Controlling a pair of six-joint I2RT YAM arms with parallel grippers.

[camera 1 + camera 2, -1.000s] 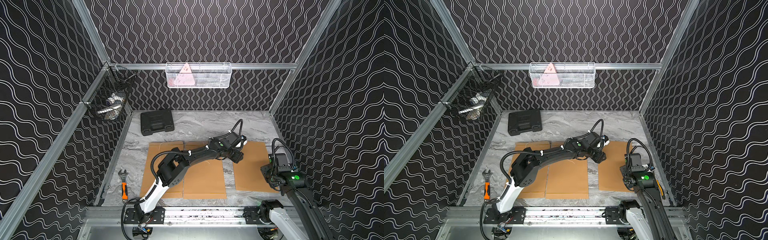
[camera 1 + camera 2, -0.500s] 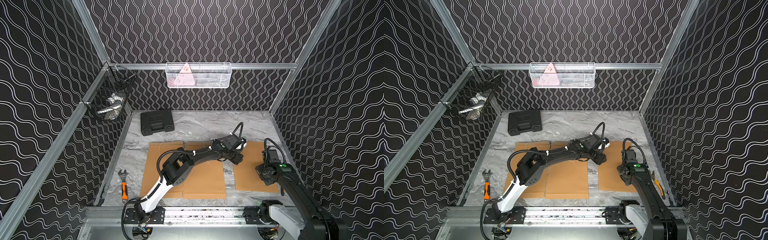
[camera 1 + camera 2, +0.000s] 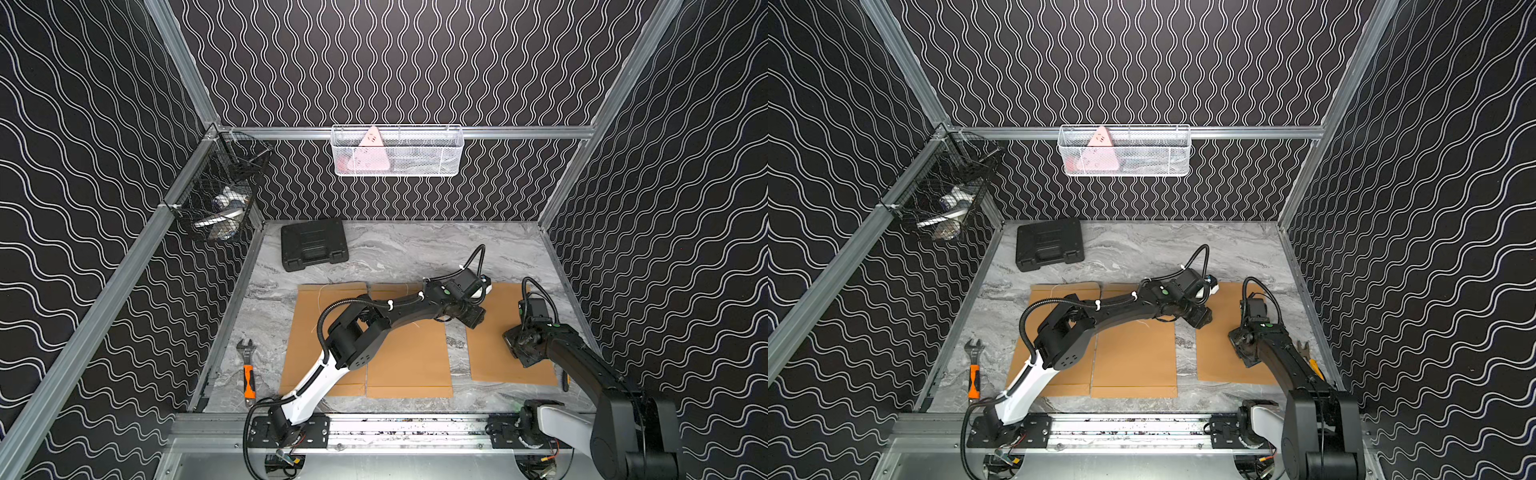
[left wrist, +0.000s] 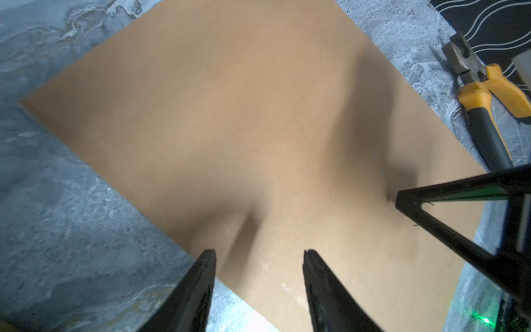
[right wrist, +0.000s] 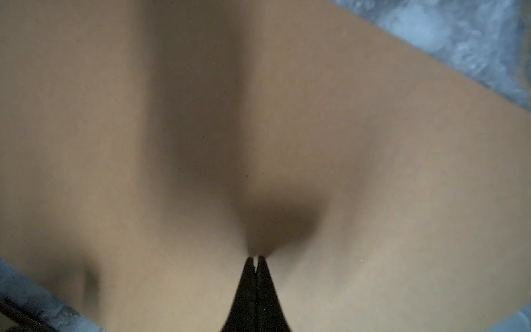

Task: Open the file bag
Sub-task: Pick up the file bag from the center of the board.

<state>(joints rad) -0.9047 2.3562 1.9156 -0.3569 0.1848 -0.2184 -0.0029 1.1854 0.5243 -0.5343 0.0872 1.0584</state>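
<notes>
Three brown file bags lie flat on the marble table; the right file bag [image 3: 494,357] [image 3: 1221,357] has both grippers over it. My left gripper [image 3: 473,321] [image 3: 1201,321] reaches across from the left and stands open above this bag's left edge [image 4: 230,115], with nothing between its fingertips [image 4: 260,253]. My right gripper [image 3: 521,351] [image 3: 1246,353] is shut, and its tips [image 5: 256,257] rest against the bag's plain surface [image 5: 373,143]. In the left wrist view the right gripper [image 4: 399,201] shows from the side. The bag's flap is hidden.
The middle file bag [image 3: 407,357] and left file bag [image 3: 303,324] lie under the left arm. Yellow-handled pliers [image 4: 488,86] [image 3: 1308,357] lie by the right wall. An orange-handled wrench [image 3: 248,370] lies front left and a black case [image 3: 313,245] at the back. Wire baskets [image 3: 397,151] [image 3: 220,199] hang on the walls.
The right arm has come down onto the right file bag, and its jaws have closed the last bit. The left arm has hardly moved.
</notes>
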